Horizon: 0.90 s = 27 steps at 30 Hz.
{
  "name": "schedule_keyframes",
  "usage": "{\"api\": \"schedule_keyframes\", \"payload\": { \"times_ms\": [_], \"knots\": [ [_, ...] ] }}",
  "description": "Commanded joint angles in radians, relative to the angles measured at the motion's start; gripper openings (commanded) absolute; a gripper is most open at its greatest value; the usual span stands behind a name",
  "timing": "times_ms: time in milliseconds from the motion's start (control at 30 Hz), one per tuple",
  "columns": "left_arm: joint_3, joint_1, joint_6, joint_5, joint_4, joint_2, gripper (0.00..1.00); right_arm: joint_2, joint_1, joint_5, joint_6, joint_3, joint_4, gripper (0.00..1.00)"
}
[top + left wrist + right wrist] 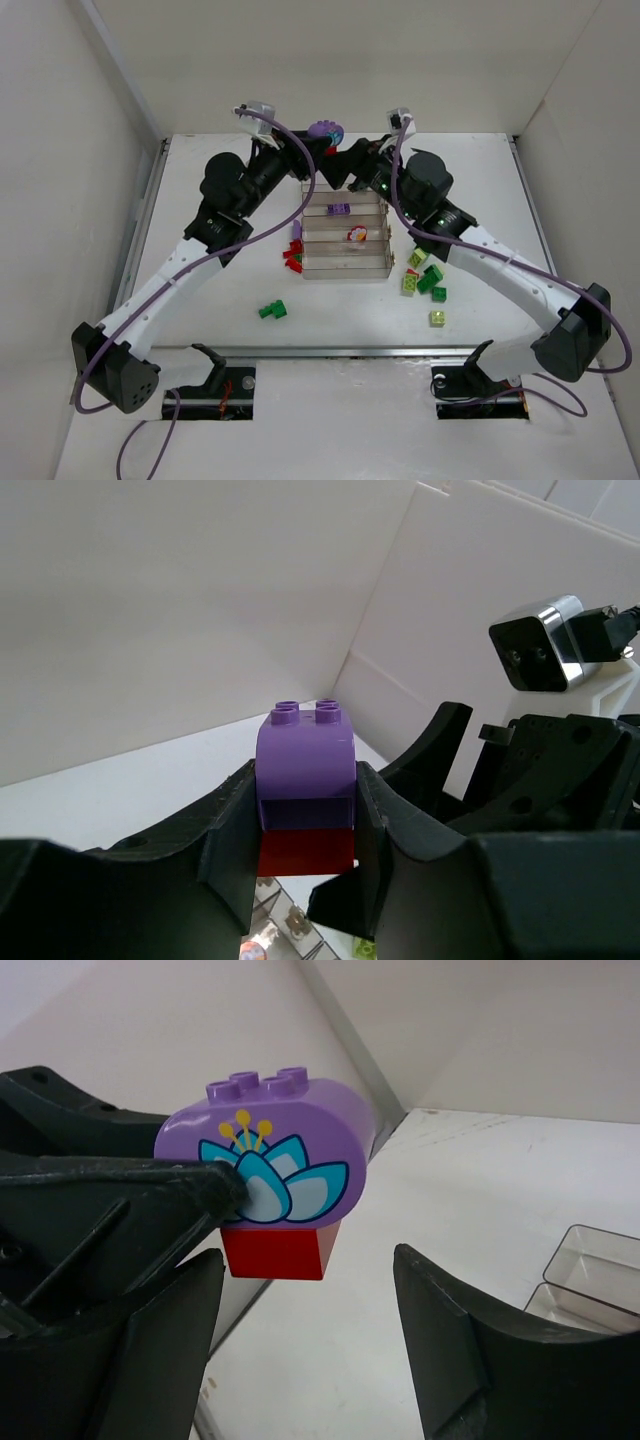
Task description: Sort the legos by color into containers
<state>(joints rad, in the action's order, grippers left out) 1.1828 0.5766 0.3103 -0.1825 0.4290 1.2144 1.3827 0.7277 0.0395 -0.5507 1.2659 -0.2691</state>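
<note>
1. A purple brick (305, 765), rounded on top and printed with a flower on one flat face, is held in the air with a red brick (305, 852) stuck beneath it.
2. The pair is seen above the far end of the tabletop (350, 325), just beyond the clear tray (345, 268).
3. The left gripper (305, 825) is clamped on the purple brick, one finger against each flat face.
4. The right gripper (300, 1345) is set just below and beside the bricks. Its fingers are apart and no contact with either brick is seen.
5. In the tray, a small purple lego (340, 209) lies in a compartment toward the far side, and a red-and-white piece (356, 235) in a middle one.
6. On the tabletop, red legos (293, 255) lie at the tray's left wall. Dark green legos (272, 310) lie nearer the arm bases, and lime and green legos (425, 278) are scattered to the tray's right.
</note>
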Motion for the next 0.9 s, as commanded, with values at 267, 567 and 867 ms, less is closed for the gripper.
{"api": "schedule_keyframes", "payload": {
  "times_ms": [267,567,867],
  "knots": [
    [0.012,0.006,0.059,-0.064,-0.065,-0.05,0.0,0.015,0.006,-0.052,-0.031,0.069,-0.082,0.69],
    [0.012,0.006,0.044,-0.054,-0.101,-0.05,0.0,0.035,0.006,-0.082,-0.049,0.056,-0.091,0.0],
    [0.144,-0.044,-0.14,0.069,-0.032,0.091,0.0,0.064,0.006,-0.035,0.004,-0.022,0.18,0.0]
  ]
}}
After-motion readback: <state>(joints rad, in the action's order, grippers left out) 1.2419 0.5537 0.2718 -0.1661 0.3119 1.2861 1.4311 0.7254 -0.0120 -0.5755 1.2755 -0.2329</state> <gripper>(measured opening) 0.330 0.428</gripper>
